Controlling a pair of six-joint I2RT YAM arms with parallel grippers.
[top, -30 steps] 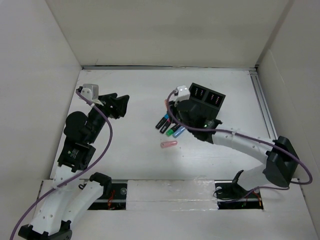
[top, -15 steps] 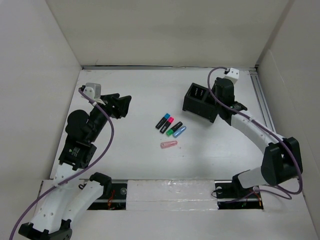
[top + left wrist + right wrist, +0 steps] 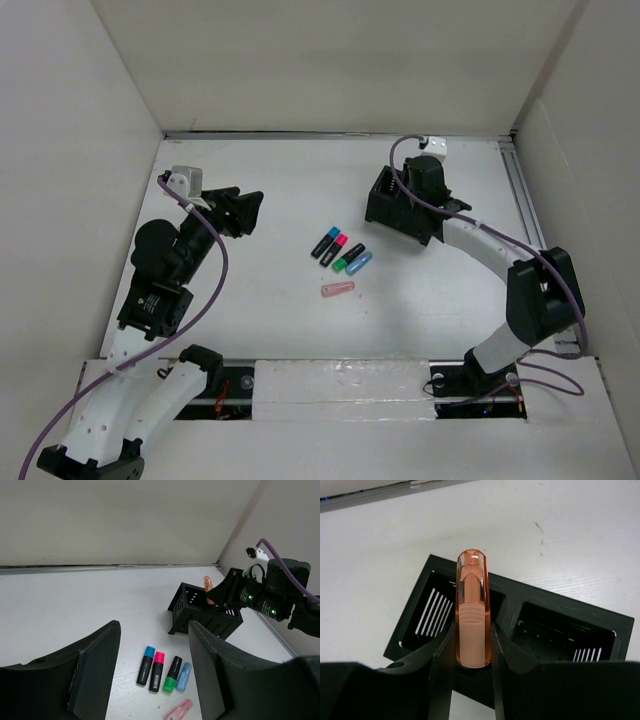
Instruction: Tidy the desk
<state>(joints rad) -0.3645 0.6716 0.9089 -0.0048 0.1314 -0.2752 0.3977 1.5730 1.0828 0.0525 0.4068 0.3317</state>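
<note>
The desk (image 3: 270,310) is a white tabletop between white walls. My right gripper (image 3: 410,198) is shut on an orange translucent marker (image 3: 472,605) and holds it upright just above the black two-compartment organizer (image 3: 545,625), over the divider toward its left compartment. The marker (image 3: 207,584) and organizer (image 3: 200,612) also show in the left wrist view. My left gripper (image 3: 238,210) is open and empty, above the desk's left part and aimed at the loose markers.
Three black markers with blue (image 3: 325,243), pink (image 3: 338,246) and green (image 3: 349,259) caps lie mid-desk, with a light blue one (image 3: 361,263) beside them and a pink one (image 3: 337,289) nearer. A metal rail (image 3: 530,220) runs along the right edge.
My right gripper has moved from the marker cluster back right to above the organizer, carrying the orange marker. The left arm has barely moved.
</note>
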